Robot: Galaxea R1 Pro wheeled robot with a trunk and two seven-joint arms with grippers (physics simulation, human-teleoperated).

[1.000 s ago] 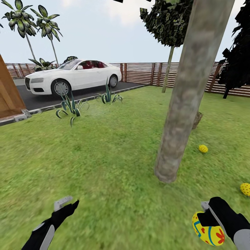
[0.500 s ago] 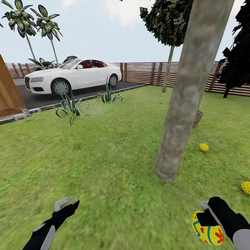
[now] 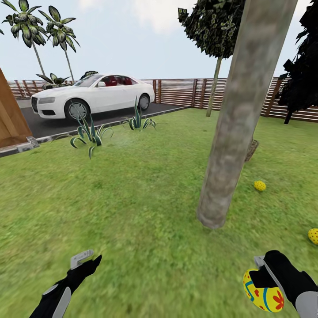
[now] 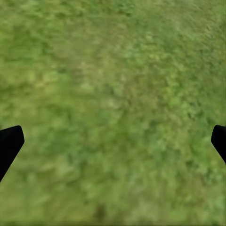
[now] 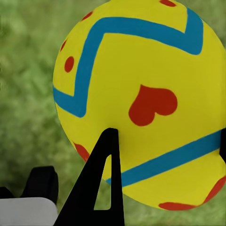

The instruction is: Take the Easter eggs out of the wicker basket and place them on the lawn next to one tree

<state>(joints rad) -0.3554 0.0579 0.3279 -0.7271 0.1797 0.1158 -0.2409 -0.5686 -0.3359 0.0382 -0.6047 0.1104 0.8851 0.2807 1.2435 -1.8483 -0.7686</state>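
Clamping egg [image 3: 263, 297] betw. right fingers [image 3: 270, 270]; left fingers [image 4: 10, 143] apart over lawn [image 3: 145, 198].

A home garden outdoors: a mottled green lawn [image 3: 145, 198] with a thick tree [image 3: 238, 115] trunk, enclosed by a slatted wooden fence [image 3: 181, 92], beside an asphalt driveway [image 3: 88, 123] holding a parked white car [image 3: 92, 97], with palms [image 3: 42, 26] under open sky.

No words or numbers can be read here. The car [image 3: 92, 96] shows no plate to read, and the egg [image 5: 141, 101] has only painted shapes.
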